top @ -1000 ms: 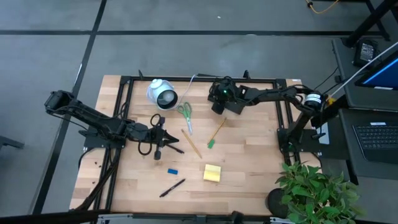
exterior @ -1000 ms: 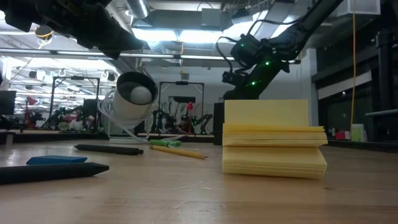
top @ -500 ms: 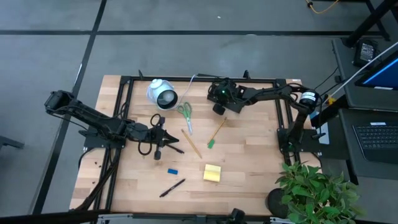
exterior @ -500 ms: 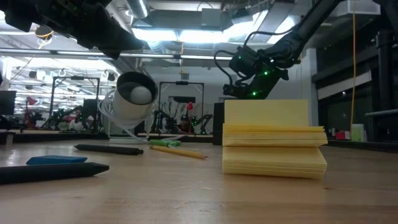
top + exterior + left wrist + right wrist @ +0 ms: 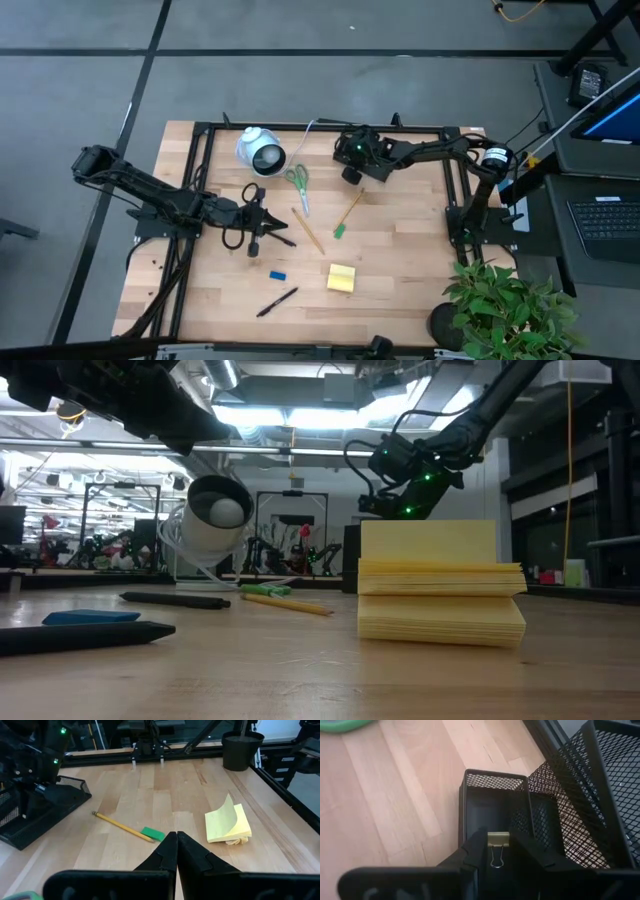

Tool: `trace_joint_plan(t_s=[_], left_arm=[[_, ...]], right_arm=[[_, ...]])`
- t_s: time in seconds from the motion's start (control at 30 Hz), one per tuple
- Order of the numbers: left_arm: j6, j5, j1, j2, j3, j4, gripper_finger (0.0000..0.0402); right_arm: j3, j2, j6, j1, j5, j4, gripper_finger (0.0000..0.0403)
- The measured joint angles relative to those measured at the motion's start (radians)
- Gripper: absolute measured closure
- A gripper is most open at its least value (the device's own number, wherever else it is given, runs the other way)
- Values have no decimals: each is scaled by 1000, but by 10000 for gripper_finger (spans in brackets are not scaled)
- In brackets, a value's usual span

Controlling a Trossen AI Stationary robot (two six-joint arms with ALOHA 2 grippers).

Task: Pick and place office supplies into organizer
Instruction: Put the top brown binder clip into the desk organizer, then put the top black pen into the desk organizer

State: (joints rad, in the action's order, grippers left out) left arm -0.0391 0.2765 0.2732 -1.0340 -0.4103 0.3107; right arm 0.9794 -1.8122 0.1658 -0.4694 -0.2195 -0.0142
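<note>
Tabletop (image 5: 400,250) holds two pens (image 5: 276,301), two pencils (image 5: 348,214), one scissors (image 5: 297,183).

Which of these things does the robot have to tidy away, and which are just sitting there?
For the job: organizer, binder clip in the right gripper, scissors, pencils, pens, blue eraser, sticky-note pad.

Just sitting there: white round device, potted plant, laptop. The left gripper waits, shut.
</note>
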Motion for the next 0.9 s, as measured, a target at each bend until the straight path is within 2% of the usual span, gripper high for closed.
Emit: trace_joint_plan(t_s=[0.4, 0.6, 0.9], left_arm=[[0, 0, 0, 0, 0, 0, 400], [-4, 0, 0, 0, 0, 0, 400], [-4, 0, 0, 0, 0, 0, 400]], right_arm=[[98, 1, 24, 4, 2, -153, 324], [103, 1, 47, 4, 2, -158, 320], [102, 1, 40, 4, 2, -165, 235]])
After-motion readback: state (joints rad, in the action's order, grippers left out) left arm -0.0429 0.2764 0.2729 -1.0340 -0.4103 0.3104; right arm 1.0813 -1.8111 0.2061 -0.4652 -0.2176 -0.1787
